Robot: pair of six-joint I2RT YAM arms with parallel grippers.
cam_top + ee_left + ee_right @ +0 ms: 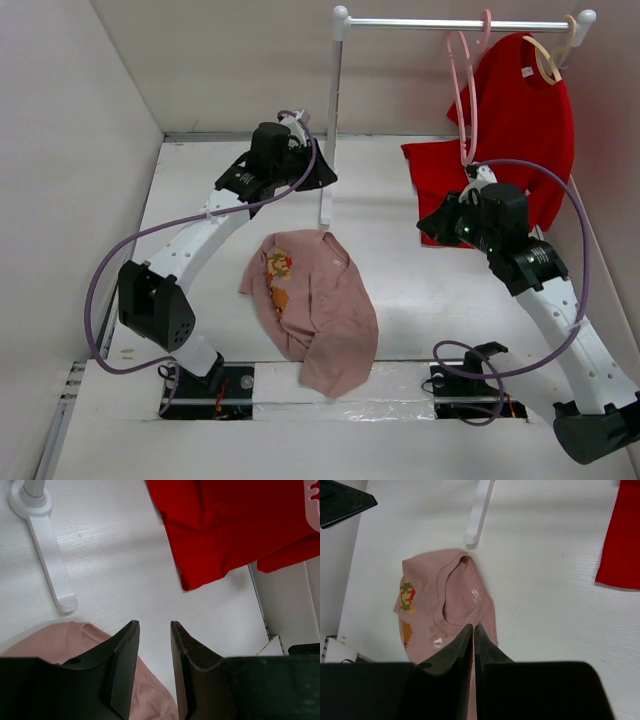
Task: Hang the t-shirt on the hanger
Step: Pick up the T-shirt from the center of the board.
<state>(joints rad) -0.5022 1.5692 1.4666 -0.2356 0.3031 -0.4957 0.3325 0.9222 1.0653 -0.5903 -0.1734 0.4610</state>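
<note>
Two hands, neither holding anything. Left hand (152,625): released, jaws a little apart, nothing between them, hovering over the table (190,200) toward the far edge, just beside the rack post (330,120). In the left wrist view the rack foot (50,570) sits at upper left, and a pink fold of the t-shirt shows under the fingers. Right hand (473,626): clenched, fingertips pressed together on nothing, up over the right side of the table near the hem of the red t-shirt (520,110).

T-shirt (312,320): dusty pink, crumpled flat on the table near the middle of the near edge, between the two arm bases. Front up, orange-brown graphic (407,597) visible, collar pointing at the rack foot, close to it but apart. No hand touches it.

Hanger (465,90): thin pink, hooked on the rail (440,22) toward the far right corner, dangling in front of the red t-shirt. Well apart from the t-shirt. Red t-shirt hangs on a beige wooden hanger (548,55) just beside it, its lower part draped onto the table.
</note>
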